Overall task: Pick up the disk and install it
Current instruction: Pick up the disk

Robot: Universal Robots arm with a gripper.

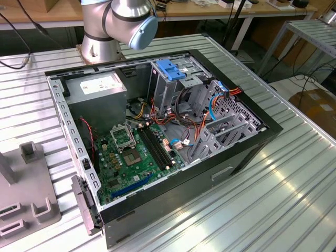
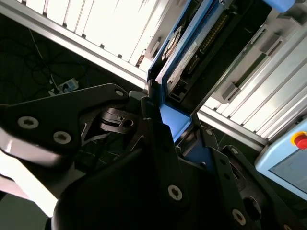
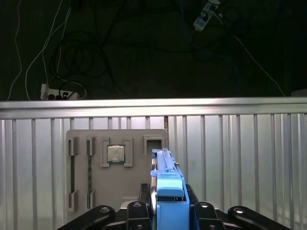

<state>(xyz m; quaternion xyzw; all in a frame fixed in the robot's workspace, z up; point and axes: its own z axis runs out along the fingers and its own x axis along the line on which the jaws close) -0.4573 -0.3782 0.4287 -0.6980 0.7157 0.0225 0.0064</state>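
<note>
My gripper (image 3: 169, 212) is shut on the disk (image 3: 167, 184), a flat drive edged by a blue plastic carrier frame. In the first wrist view the disk stands edge-on between the black fingers (image 3: 135, 211), over the grey fixture plate (image 3: 96, 184). The second wrist view shows the disk (image 2: 188, 57) from the side, with its grey face and connector edge, and the gripper (image 2: 165, 122) clamped on its blue end. In the exterior view the open computer case (image 1: 157, 131) lies on the slatted table, with its metal drive cage (image 1: 176, 84) at the back.
A blue clip (image 1: 170, 68) tops the drive cage. A grey power-supply box (image 1: 97, 89), the green motherboard (image 1: 136, 152) and orange and blue cables (image 1: 215, 102) fill the case. The fixture plate carries a processor chip (image 3: 115, 154). The arm's base (image 1: 113, 26) stands behind the case.
</note>
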